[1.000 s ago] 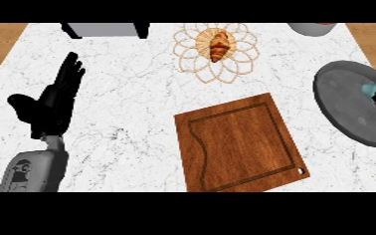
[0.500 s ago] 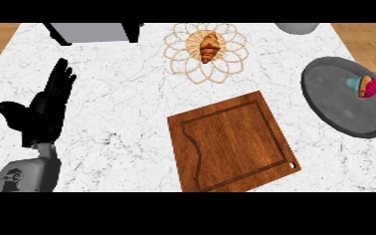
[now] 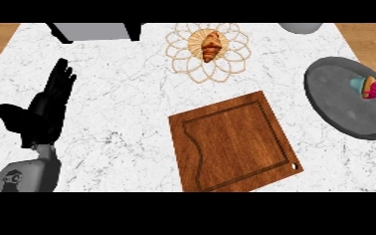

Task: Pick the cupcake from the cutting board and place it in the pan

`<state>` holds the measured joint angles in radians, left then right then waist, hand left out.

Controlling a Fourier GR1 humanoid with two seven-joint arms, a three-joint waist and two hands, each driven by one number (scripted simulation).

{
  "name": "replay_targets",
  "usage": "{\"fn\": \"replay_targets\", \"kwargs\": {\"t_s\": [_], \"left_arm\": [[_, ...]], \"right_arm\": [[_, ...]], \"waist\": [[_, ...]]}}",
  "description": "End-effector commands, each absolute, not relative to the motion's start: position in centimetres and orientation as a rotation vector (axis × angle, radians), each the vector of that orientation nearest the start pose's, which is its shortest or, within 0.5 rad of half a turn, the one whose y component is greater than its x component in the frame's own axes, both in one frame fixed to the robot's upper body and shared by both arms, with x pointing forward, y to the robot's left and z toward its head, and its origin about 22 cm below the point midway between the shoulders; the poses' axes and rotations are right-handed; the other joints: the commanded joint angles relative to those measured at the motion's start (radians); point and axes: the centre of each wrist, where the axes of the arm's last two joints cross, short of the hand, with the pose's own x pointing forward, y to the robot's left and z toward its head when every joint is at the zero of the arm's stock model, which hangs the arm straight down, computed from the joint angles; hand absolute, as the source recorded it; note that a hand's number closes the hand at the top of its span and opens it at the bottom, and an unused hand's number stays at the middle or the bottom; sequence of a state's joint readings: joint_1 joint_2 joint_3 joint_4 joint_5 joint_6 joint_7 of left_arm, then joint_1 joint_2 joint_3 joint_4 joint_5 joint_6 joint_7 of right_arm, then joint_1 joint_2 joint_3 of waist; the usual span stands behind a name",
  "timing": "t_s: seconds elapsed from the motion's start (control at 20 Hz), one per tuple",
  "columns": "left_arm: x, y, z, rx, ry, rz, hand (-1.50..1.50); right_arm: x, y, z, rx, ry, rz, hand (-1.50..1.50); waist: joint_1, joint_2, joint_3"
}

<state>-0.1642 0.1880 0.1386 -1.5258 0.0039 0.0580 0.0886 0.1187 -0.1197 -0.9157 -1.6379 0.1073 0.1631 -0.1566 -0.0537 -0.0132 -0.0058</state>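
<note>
At the left, the left hand [image 3: 46, 104] rests over the tabletop [image 3: 125, 84], fingers straight and together, holding nothing. The cutting board [image 3: 231, 142] lies bare in the middle. At the far right the cupcake [image 3: 365, 86] already sits in the pan [image 3: 337, 102], so the placing looks done.

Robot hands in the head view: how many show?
1: the left robot hand, open, fingers up, at the counter's left side. The right one is outside this view.

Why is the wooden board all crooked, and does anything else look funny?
The cutting board lies turned at an angle on the counter, with nothing on it. The cupcake already sits in the pan at the right edge. The left hand rests open. Nothing looks spilled or broken.
</note>
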Motion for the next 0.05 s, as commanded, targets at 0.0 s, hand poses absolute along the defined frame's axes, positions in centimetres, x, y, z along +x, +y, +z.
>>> {"fn": "replay_targets", "kwargs": {"t_s": [0.0], "left_arm": [[28.57,28.34,5.37,0.248,-1.621,-0.02,0.0]], "right_arm": [[8.08,-41.04,6.72,-0.897,-1.523,-0.311,-1.5]], "waist": [[0.021,0.007,0.002]]}}
